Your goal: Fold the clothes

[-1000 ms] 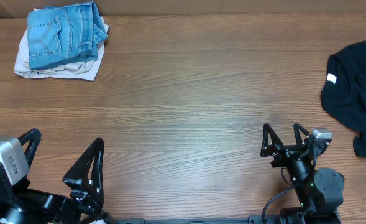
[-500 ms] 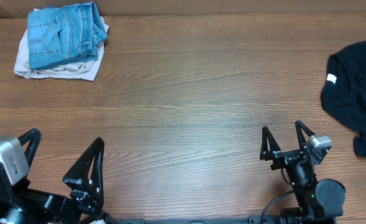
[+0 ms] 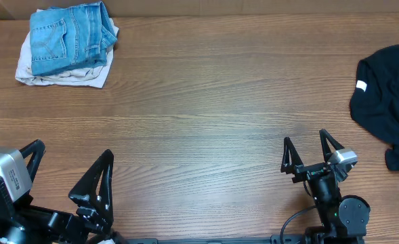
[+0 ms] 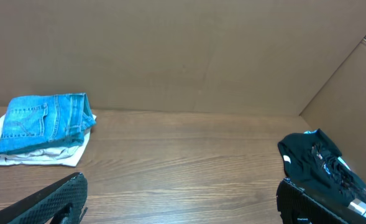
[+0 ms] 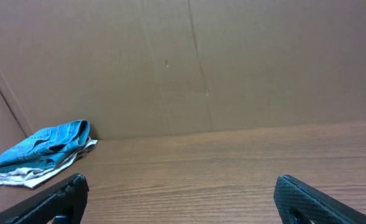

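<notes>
1. Right pincer (image 3: pixel 305 137), open and empty, has pulled back slightly toward the bench (image 3: pixel 206 122) near edge; left pincer (image 3: pixel 72 149) unmoved, open, empty
2. Folded jeans (image 3: pixel 69 37) sit on off-white garment (image 3: pixel 64 76) at far-left corner; crumpled black garment (image 3: pixel 389 95) at right edge is likely next

My right gripper (image 3: pixel 304 138) has drifted a little to my left over the last second; its wrist has swung round, so my fingers (image 3: pixel 288 157), which sat skewed a second ago, now point more squarely at the far side of the counter (image 3: pixel 199 135); the right-hand finger's tip has crept slightly farther out; the grey wrist camera (image 3: pixel 342 158) beside them has dropped back a touch toward the near edge; the round black joint housing (image 3: pixel 352 211) behind it has slid nearer that edge and a shade to my left, so the arm reads straighter from above.
</notes>
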`<action>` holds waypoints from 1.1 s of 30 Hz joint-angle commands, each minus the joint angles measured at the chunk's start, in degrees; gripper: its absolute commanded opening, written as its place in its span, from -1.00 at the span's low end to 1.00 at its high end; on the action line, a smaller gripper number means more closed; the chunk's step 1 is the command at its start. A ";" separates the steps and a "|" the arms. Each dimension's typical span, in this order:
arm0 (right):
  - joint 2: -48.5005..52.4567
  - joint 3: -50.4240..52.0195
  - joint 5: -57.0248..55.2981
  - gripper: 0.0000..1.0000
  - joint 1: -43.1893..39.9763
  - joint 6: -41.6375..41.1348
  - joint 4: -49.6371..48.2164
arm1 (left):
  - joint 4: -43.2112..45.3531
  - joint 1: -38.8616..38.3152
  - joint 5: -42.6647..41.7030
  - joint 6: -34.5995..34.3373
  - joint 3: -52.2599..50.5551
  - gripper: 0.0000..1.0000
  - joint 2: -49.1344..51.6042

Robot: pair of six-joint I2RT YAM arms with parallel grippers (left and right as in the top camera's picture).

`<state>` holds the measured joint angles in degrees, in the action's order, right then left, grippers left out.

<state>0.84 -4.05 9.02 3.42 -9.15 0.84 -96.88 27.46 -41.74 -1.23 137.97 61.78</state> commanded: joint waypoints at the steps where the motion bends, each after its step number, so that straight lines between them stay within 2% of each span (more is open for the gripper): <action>1: -0.68 1.03 0.22 0.99 -0.17 0.24 -1.62 | 0.09 0.26 0.22 1.07 0.02 1.00 0.09; 4: -0.68 3.39 0.39 1.00 -0.17 0.17 -5.44 | 0.09 0.26 0.22 1.07 0.02 1.00 0.09; 8: -0.68 3.61 0.72 1.00 -0.17 0.22 -5.68 | 0.09 0.26 0.22 1.07 0.02 1.00 0.09; 17: -0.68 3.61 -3.13 1.00 -0.17 1.29 3.56 | 0.11 0.26 0.22 1.07 0.02 1.00 0.09; 20: -0.68 3.61 -2.95 1.00 -0.17 3.37 3.52 | 0.11 0.26 0.22 1.07 0.02 1.00 0.09; 33: -0.68 3.61 -2.95 0.99 -0.17 3.19 3.43 | 0.11 0.26 0.22 1.07 0.02 1.00 0.09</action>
<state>0.80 -1.06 6.96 3.40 -6.33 4.54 -96.88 27.46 -41.74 -1.23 137.99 61.78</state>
